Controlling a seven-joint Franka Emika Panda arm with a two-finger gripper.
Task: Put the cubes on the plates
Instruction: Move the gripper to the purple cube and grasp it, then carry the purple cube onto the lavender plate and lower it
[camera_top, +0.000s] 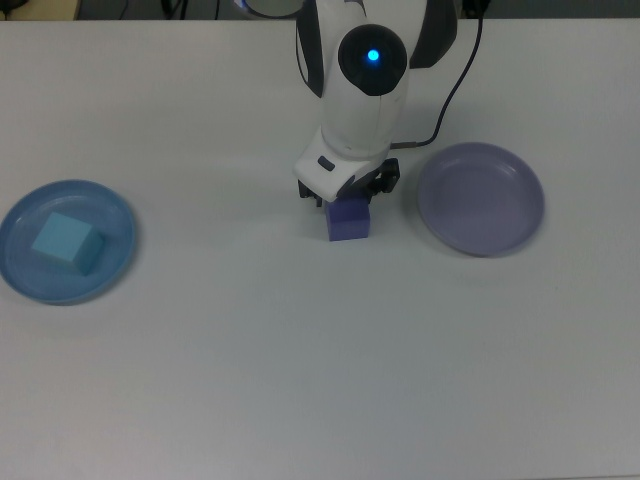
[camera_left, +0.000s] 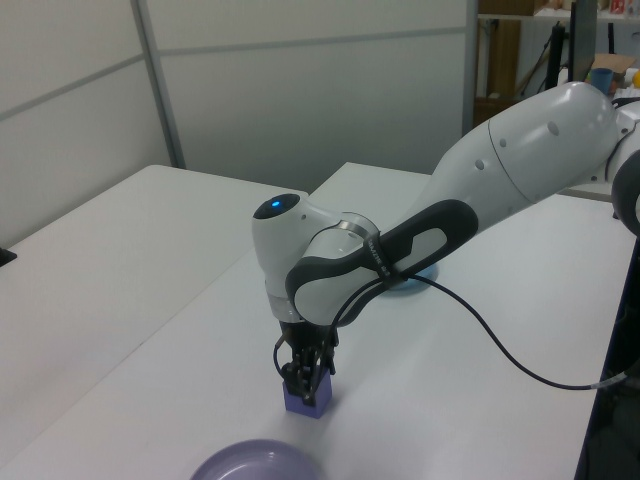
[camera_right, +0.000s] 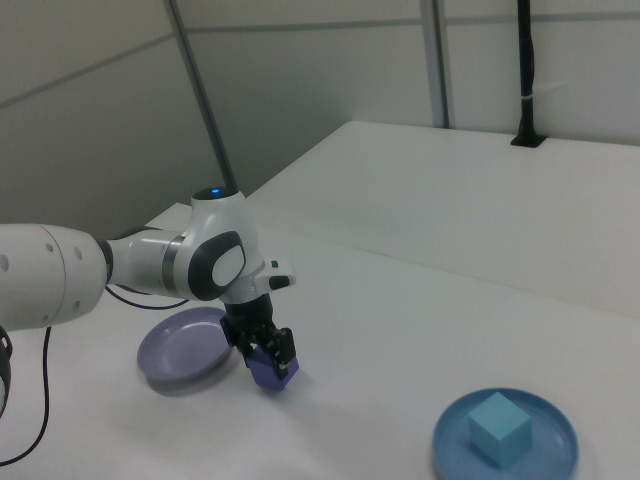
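The indigo cube (camera_top: 349, 222) (camera_left: 307, 398) (camera_right: 270, 375) rests on the white table, just left of the lavender plate (camera_top: 480, 198) (camera_right: 180, 350) in the top view. My gripper (camera_top: 347, 197) (camera_left: 305, 378) (camera_right: 265, 352) is lowered over this cube, open, one finger on each side of it. The arm's hand hides the cube's far edge in the top view. A cyan cube (camera_top: 66, 241) (camera_right: 499, 427) lies inside the blue plate (camera_top: 20, 275) (camera_right: 450, 450) at the top view's left. In the left view only a sliver of the blue plate (camera_left: 412, 285) shows behind the arm.
A black cable (camera_top: 450, 85) (camera_left: 500, 350) trails from the arm over the table. The lavender plate's edge (camera_left: 255, 462) sits at the left view's bottom. Grey wall panels (camera_right: 300, 90) stand beyond the table.
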